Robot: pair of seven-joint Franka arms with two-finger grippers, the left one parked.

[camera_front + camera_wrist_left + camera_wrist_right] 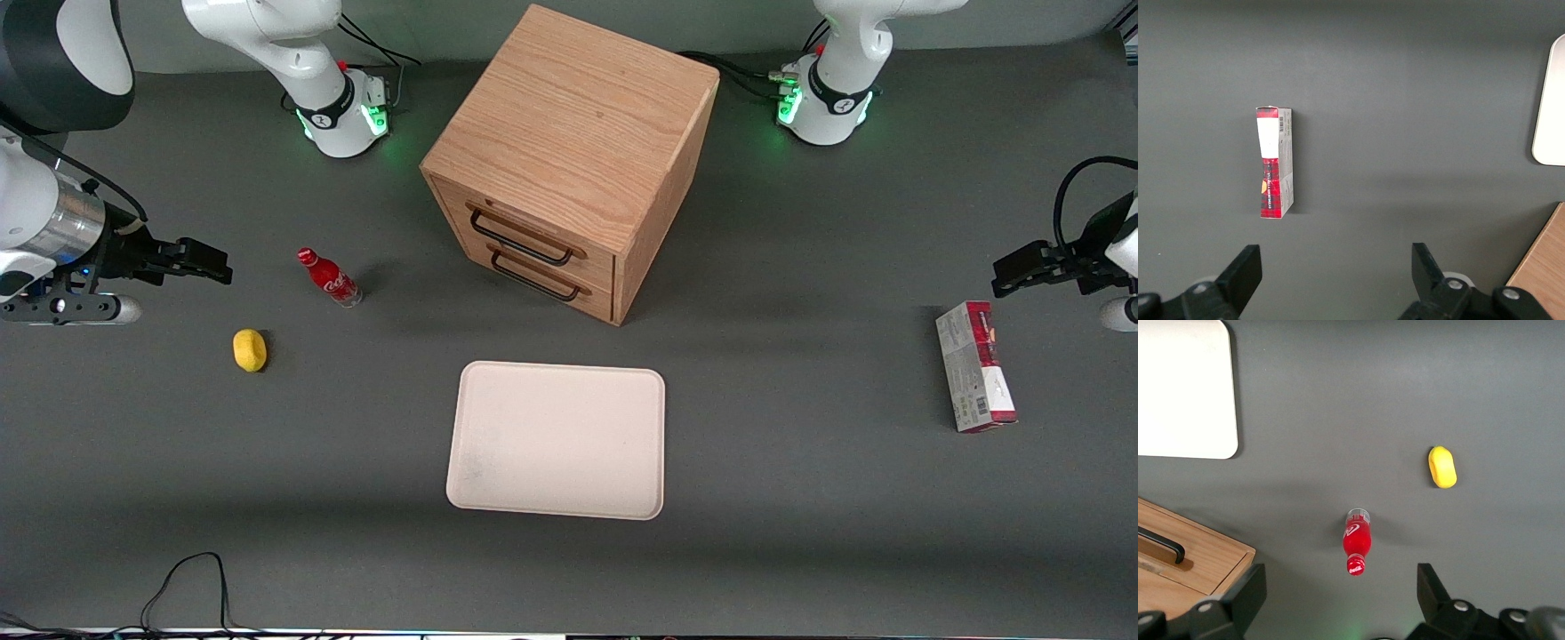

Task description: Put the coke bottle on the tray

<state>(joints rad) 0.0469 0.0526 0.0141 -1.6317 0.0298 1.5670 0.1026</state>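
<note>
Gripper: the gripper (213, 267) of the working arm hangs above the table at the working arm's end, with nothing between its fingers (1245, 593). They are spread wide apart and hold nothing.

Coke bottle: the coke bottle (329, 277) stands upright on the dark table (800, 533), free and untouched. It is between the gripper and the wooden drawer cabinet (569, 160), closer to the gripper. From the wrist camera its red cap and clear base (1357, 515) are both visible.

Tray: the tray (557, 439) lies flat on the table, nearer to the front camera than the cabinet, in front of its two drawers. Nothing lies on it. It is well apart from the bottle.

Lemon: a small yellow lemon (250, 349) lies near the bottle, a little nearer to the front camera, not touching it.

Cabinet: both drawers look closed, each with a dark handle (520, 238).

Carton box: a red-and-grey carton box (975, 366) lies toward the parked arm's end of the table, far from the bottle and the tray.

Cable: a black cable (191, 587) lies at the table edge nearest the front camera.
</note>
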